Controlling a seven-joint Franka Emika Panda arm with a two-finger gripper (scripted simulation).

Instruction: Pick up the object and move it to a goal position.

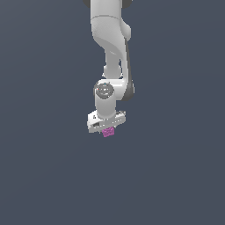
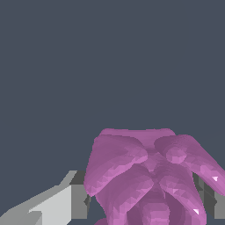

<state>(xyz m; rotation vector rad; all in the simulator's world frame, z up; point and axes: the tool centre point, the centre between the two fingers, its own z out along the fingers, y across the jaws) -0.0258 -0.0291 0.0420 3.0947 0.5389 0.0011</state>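
Observation:
The object (image 1: pixel 108 132) is a small magenta-purple bumpy lump just under the white gripper (image 1: pixel 107 130) in the exterior view, near the middle of the picture. The white hand covers its upper part, so only its lower part shows there. In the wrist view the object (image 2: pixel 145 176) fills the space between the two fingers (image 2: pixel 79 197), which press against its sides. The gripper is shut on the object. I cannot tell whether the object rests on the surface or hangs above it.
The white arm (image 1: pixel 110 39) comes down from the top of the exterior view. The flat dark grey-blue ground (image 1: pixel 44 176) spreads all around. No goal marker shows.

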